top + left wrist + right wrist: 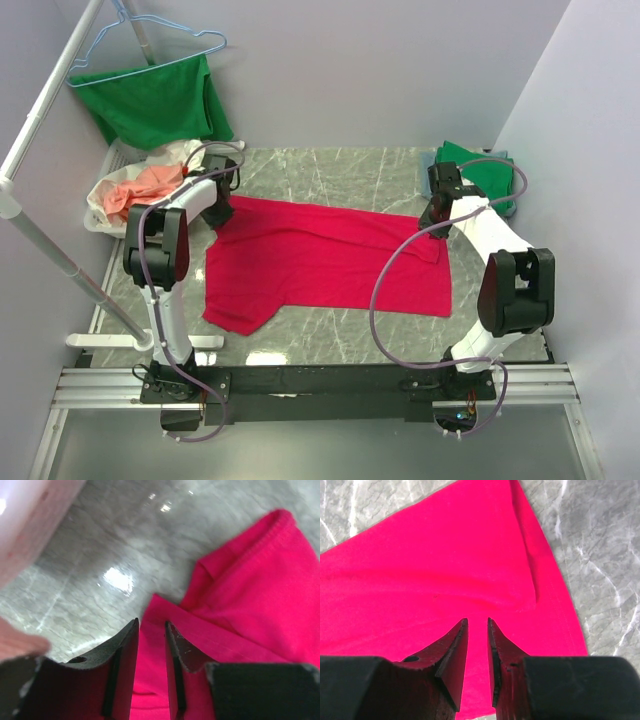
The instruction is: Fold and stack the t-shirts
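The crimson-red t-shirt [330,265] lies spread flat on the marble table, one sleeve pointing to the near left. My left gripper [222,208] is down on its far left corner, jaws drawn close with red cloth between them [151,630]; the corner beyond is bunched. My right gripper [436,215] hovers over the shirt's right edge, jaws close together above red cloth [478,625], with a crease beside it. A green t-shirt [160,100] hangs on a blue hanger at the back left. Another green one [480,172] lies folded at the back right on grey cloth.
A white basket [100,215] with peach and white cloth stands at the left edge next to my left arm. A white rack pole [50,245] slants across the left side. The walls close in behind and on both sides.
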